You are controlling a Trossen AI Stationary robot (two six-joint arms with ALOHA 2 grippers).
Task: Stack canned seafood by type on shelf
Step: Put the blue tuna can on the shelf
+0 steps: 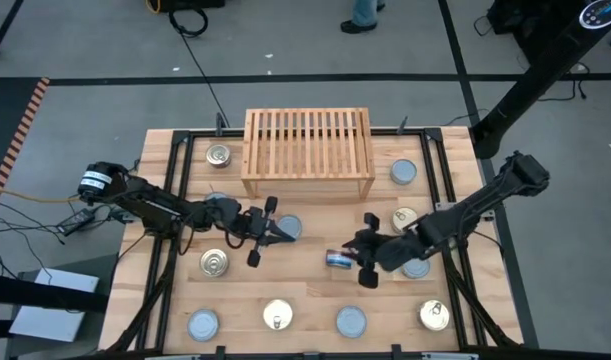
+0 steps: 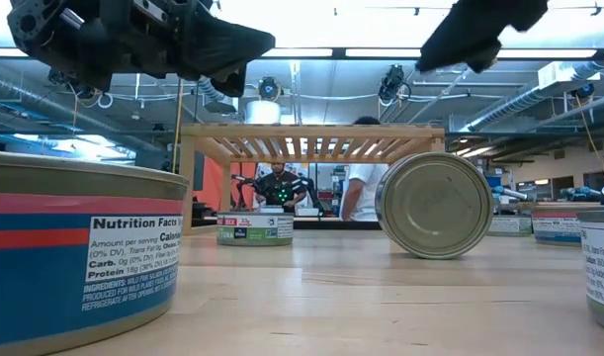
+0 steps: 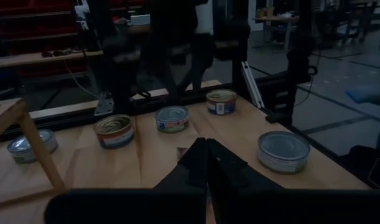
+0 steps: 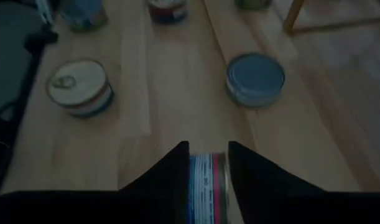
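Observation:
Several round tins lie spread over the plank table, some with golden pull-tab lids (image 1: 215,263), some with silvery-blue lids (image 1: 351,322). The light wooden shelf (image 1: 307,150) stands at the far middle with nothing on its slats. One tin (image 2: 435,205) stands on its rim on the table, flat face toward the near edge. My right gripper (image 4: 208,149) hangs open above it, slanting down, and the tin's label (image 4: 207,180) shows in the gap between the fingers. My left gripper (image 3: 206,163) is shut and level, left of centre, over a silvery-blue tin (image 1: 288,228).
The tins ring the table: a golden one (image 1: 219,155) and a silvery one (image 1: 404,171) flank the shelf, and others line the near edge (image 1: 277,316). A black frame runs along the table's sides. People stand in the room beyond the far edge (image 2: 361,188).

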